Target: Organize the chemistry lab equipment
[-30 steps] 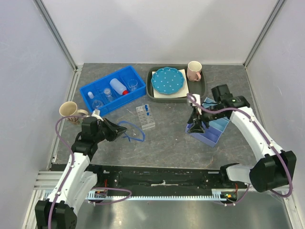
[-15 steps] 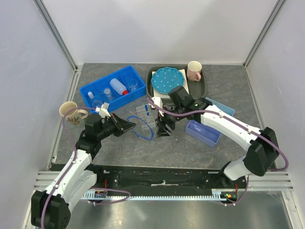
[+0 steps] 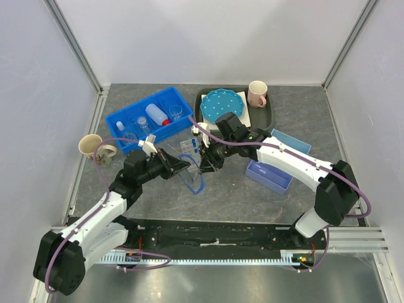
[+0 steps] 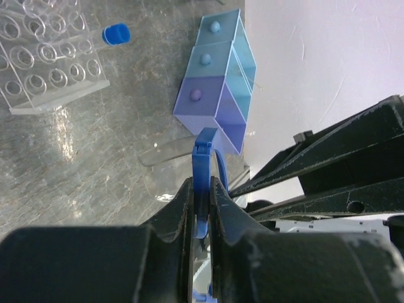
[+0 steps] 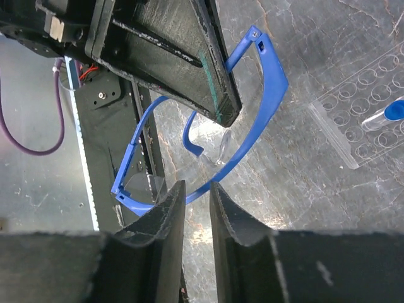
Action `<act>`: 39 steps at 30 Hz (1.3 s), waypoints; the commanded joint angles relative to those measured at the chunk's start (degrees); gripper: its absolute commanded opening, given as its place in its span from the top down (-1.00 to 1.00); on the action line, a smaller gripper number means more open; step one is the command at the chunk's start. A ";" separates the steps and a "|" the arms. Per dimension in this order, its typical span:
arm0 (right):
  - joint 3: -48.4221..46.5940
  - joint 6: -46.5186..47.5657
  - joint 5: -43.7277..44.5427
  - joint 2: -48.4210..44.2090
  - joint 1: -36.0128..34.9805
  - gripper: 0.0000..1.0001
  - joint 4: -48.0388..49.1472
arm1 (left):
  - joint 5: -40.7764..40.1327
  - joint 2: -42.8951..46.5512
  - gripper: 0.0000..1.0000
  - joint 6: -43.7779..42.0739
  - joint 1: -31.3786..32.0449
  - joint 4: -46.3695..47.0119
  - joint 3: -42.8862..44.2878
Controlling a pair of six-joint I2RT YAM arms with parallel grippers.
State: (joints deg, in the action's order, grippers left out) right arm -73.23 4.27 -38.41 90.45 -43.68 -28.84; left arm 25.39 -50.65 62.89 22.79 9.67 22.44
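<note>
Top external view, with both wrist views. We see the left arm rise from its base with the elbow low and the forearm slanting toward the clear test-tube rack (image 3: 188, 147). The left gripper (image 3: 183, 167) lies nearly level, just on the near side of the rack. The right arm crosses from its base in one long bend. The right gripper (image 3: 205, 163) points downward just beside the rack's right end. The tips of the two grippers face each other, close together.

The blue safety glasses (image 3: 193, 183) sit on the near side of the rack, between the two grippers. In the left wrist view, the jaws of the left gripper (image 4: 202, 201) are pressed together on one temple arm of the glasses (image 4: 203, 161). A clear lens shows on the side nearer the rack (image 4: 50, 69). We cannot tell whether that lens rests on the table.

In the right wrist view, the jaws of the right gripper (image 5: 197, 194) stand narrowly apart. The frame of the glasses (image 5: 268, 101) crosses their mouth at the tips, and we cannot tell whether it touches either finger. One blue-capped tube (image 5: 390, 112) stands upright in the rack (image 5: 356, 117).

Beyond the rack, to its left, a blue bin (image 3: 126, 118) holds the white squeeze bottle (image 3: 155, 114) and small glassware.
</note>
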 commanded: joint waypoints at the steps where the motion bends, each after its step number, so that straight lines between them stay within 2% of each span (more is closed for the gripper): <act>1: 1.07 -3.22 0.88 -0.19 -0.35 0.47 3.26 | -4.82 -0.76 0.96 3.55 1.30 5.79 1.12; 4: 1.77 -3.57 2.46 -0.19 -0.35 0.48 3.53 | -5.79 -1.20 0.96 4.25 1.82 6.41 1.29; 11: 2.92 -4.10 4.05 -0.81 -0.27 0.13 4.49 | -6.67 -0.59 0.96 4.25 2.79 6.59 1.30; 14: 2.83 -5.85 4.75 -0.37 -0.18 0.11 4.76 | -7.19 -0.15 0.96 4.17 3.32 6.50 1.38; 16: 2.66 -6.03 5.45 -0.02 -0.18 0.14 4.85 | -7.54 0.03 0.96 3.99 3.76 6.24 1.64; 19: 2.39 -6.47 5.54 0.25 0.17 0.41 4.93 | -7.98 -0.06 0.96 3.20 4.55 4.57 2.61; 20: 2.13 -6.64 5.63 0.25 0.26 0.56 4.93 | -8.25 -0.06 0.96 2.77 5.07 4.22 2.87; 23: 1.78 -6.82 5.89 0.25 1.14 0.74 5.02 | -7.64 -0.15 0.90 1.71 5.78 3.69 3.75; 24: 1.69 -6.82 5.81 0.25 1.58 0.77 5.02 | -7.20 -0.06 0.86 1.36 5.87 3.51 3.93; 25: 1.69 -6.47 5.81 0.34 1.76 0.79 4.93 | -6.58 -0.06 0.70 1.01 5.95 3.69 4.37; 27: 1.78 -5.86 5.72 0.16 2.63 0.83 4.85 | -4.65 0.12 0.52 -0.66 6.22 3.86 4.98; 28: 1.86 -5.59 5.54 -0.01 3.16 0.84 4.93 | -4.12 0.20 0.33 -1.01 6.22 3.86 5.16; 30: 1.95 -5.16 4.58 -0.72 4.73 0.86 4.93 | -2.80 0.73 0.15 -1.98 6.31 3.86 5.34; 31: 2.13 -5.06 3.97 -1.15 5.35 0.87 4.93 | -2.54 1.34 0.00 -2.33 6.22 3.34 5.34; 34: 2.74 -2.45 1.94 -2.82 7.12 0.88 4.58 | -2.80 2.92 -0.18 -3.74 6.31 0.62 6.48; 39: 4.59 0.82 0.53 -7.04 10.19 0.90 3.53 | -2.45 5.65 -0.37 -7.43 6.31 -5.34 11.03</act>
State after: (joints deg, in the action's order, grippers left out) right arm -69.67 1.26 -34.87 88.47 -35.38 -25.80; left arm 21.52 -47.77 61.21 28.99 8.54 27.66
